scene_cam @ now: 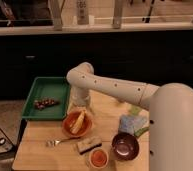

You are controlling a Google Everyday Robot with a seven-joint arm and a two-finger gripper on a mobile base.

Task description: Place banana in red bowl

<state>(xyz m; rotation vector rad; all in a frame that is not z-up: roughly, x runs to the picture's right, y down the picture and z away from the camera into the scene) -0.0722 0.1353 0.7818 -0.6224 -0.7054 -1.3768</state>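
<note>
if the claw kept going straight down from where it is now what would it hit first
Probably the red bowl with the banana in it: the claw hangs just above its far rim. Depth is unclear, so it might meet the table behind.

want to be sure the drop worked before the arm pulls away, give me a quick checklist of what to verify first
1. banana inside the red bowl: ok, it lies across the bowl.
2. Red bowl flat on the wooden table: ok.
3. gripper position: just behind the bowl's far rim, hanging from the arm.
4. Gripper free of the banana: cannot tell.
5. Retreat path: green tray sits close on the left; ok if the arm lifts straight up.
6. fork and sponge in front of the bowl, away from the gripper: ok.
</note>
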